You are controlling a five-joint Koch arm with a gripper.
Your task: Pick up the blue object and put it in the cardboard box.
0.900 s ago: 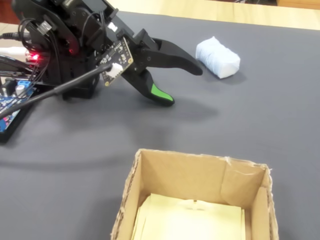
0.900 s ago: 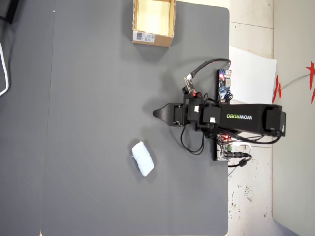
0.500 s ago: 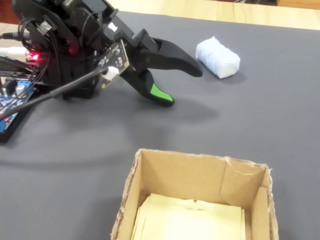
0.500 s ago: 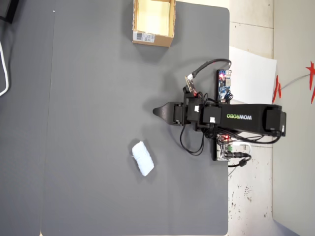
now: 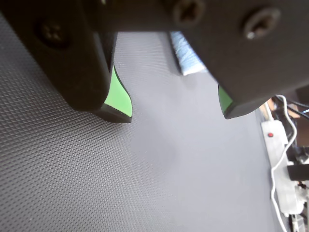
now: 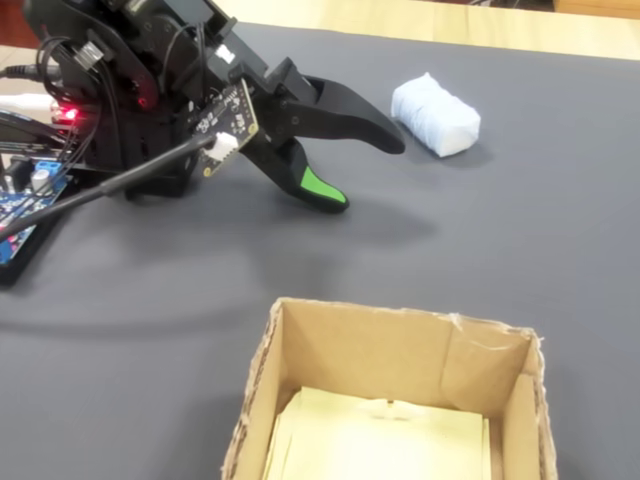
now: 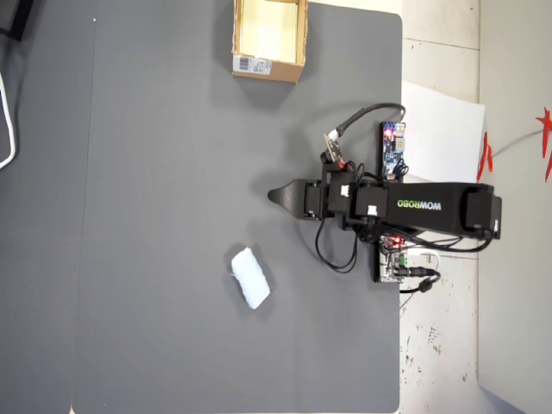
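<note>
The blue object (image 6: 436,117), a pale whitish-blue soft block, lies on the dark grey mat; in the overhead view it (image 7: 250,278) sits below and left of the arm. My gripper (image 6: 365,172) hangs open and empty just above the mat, a short way short of the block. In the wrist view the gripper (image 5: 175,112) shows two green-padded fingertips (image 5: 118,99) set wide apart, with the blue object (image 5: 186,58) beyond the gap, partly hidden by the right jaw. The cardboard box (image 6: 400,360) stands open in the foreground, and at the mat's top edge in the overhead view (image 7: 267,67).
The arm's base with its circuit boards (image 7: 394,148) and cables sits at the mat's right edge in the overhead view. A white paper sheet (image 7: 444,129) lies on the floor beside it. A white power strip (image 5: 282,164) shows at the right of the wrist view.
The wrist has shifted only very slightly. The jaws stay open, and the blue object and the box have not moved.
</note>
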